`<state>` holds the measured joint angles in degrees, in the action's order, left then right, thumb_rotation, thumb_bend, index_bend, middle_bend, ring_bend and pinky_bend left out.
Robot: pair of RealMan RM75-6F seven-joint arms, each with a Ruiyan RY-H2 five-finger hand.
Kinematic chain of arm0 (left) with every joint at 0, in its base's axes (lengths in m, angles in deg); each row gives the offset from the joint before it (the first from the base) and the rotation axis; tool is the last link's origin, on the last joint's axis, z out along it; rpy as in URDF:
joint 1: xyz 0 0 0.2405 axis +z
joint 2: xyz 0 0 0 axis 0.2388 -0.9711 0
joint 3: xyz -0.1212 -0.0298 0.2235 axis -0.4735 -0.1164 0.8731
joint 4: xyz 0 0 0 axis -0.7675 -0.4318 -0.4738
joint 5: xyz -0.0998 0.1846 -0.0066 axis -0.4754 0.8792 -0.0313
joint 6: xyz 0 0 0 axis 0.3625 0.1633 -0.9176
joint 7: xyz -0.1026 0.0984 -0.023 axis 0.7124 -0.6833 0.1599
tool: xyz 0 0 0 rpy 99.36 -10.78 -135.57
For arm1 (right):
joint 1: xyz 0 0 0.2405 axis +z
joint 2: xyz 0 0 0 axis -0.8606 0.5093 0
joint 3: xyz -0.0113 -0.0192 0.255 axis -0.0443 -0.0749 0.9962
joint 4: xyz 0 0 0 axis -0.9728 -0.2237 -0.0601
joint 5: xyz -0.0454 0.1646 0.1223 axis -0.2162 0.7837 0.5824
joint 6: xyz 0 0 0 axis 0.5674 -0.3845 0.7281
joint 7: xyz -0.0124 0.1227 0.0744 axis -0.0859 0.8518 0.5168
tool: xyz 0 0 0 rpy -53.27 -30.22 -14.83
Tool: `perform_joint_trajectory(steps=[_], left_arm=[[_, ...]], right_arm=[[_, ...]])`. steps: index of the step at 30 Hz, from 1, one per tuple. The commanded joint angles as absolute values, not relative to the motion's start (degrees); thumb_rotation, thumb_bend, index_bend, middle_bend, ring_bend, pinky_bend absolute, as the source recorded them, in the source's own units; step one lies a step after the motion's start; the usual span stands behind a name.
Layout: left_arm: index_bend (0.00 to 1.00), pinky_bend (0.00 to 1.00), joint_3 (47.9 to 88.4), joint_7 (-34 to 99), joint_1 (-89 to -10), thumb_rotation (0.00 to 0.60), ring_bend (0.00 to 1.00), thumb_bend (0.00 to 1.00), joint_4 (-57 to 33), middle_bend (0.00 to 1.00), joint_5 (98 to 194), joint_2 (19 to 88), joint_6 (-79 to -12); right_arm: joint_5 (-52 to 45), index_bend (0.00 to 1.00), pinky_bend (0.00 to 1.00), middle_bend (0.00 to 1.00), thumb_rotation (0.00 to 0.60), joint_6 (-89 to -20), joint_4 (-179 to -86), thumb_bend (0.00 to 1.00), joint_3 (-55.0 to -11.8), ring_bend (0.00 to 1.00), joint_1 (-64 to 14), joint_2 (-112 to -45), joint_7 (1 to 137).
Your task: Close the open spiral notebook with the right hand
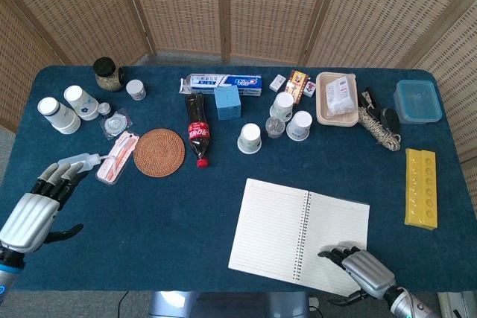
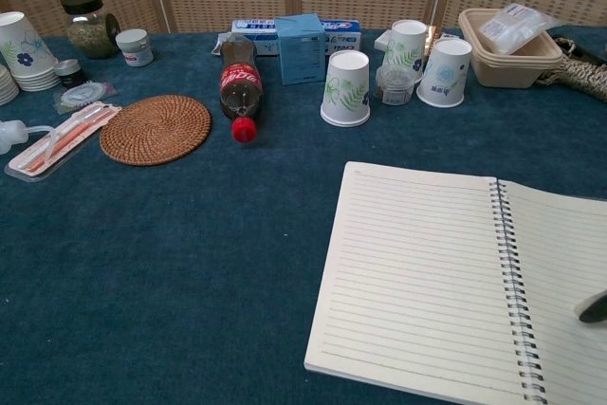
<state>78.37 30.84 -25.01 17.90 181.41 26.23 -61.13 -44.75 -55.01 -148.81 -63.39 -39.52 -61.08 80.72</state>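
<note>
The spiral notebook [image 1: 298,232] lies open and flat on the blue table, lined pages up, its wire spine [image 1: 302,234] running down the middle; the chest view shows its left page [image 2: 417,286] and spine. My right hand [image 1: 361,273] sits at the table's near edge with its dark fingertips [image 1: 335,254] resting on the lower corner of the right page, holding nothing. In the chest view only one dark fingertip [image 2: 596,308] of it shows at the right border. My left hand [image 1: 36,210] hovers at the near left, fingers spread and empty.
Behind the notebook stand paper cups [image 1: 250,138], a lying cola bottle [image 1: 197,130], a woven coaster [image 1: 159,152], a blue box [image 1: 227,102] and a toothpaste carton [image 1: 223,83]. A yellow tray [image 1: 419,188] lies to the right, a toothbrush pack [image 1: 117,158] to the left.
</note>
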Motion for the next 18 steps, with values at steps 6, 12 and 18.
perform_joint_trajectory(steps=[6,12,18], left_arm=[[0.00,0.00,78.4,30.7,-25.2,0.600,0.00,0.00,17.9,0.00,181.5,26.5,-60.9],[0.00,0.00,78.4,31.0,-25.0,0.600,0.00,0.00,17.7,0.00,181.5,26.4,-61.3],[0.00,0.00,78.5,31.6,-24.9,0.600,0.00,0.00,17.2,0.00,181.6,26.6,-61.5]], right_arm=[[-45.7,0.15,0.16,0.19,0.264,-57.3,-148.5,0.21,-63.9,0.23,-41.0,-60.5,80.6],[-48.7,0.15,0.19,0.19,0.257,-62.9,-148.8,0.22,-64.2,0.26,-43.2,-59.8,79.7],[-49.8,0.15,0.19,0.16,0.254,-69.7,-143.5,0.25,-63.2,0.24,-47.0,-62.5,80.8]])
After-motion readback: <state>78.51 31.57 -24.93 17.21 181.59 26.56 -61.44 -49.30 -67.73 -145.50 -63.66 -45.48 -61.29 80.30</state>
